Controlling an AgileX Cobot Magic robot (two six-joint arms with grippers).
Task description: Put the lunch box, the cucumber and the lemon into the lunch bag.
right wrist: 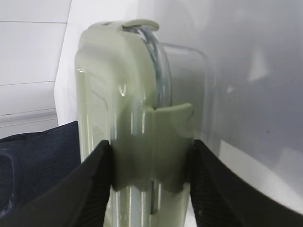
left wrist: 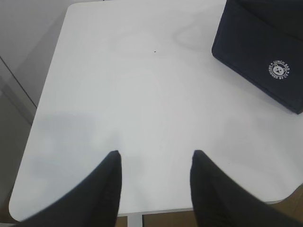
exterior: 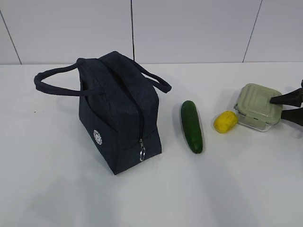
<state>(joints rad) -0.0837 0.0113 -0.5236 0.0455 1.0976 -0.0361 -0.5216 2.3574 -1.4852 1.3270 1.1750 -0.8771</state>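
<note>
On the white table [exterior: 57, 189] the navy lunch bag [exterior: 118, 118] stands left of centre, its loop handles spread to either side, its zipper run down the near end to the metal ring pull [exterior: 142, 152]; a round white logo [exterior: 97, 137] shows on its side. Right of it, apart from the bag, lies the dark green cucumber [exterior: 191, 126], pointing toward the camera. Further right sits the lunch box [exterior: 258, 106], clear with a sage-green lid, and the right gripper [exterior: 288, 107] has its fingers pinched on one edge of it. Between cucumber and box rests the yellow lemon [exterior: 225, 121], just beside the box. The left gripper [left wrist: 155, 165] hangs over bare table with its fingers spread, holding nothing.
</note>
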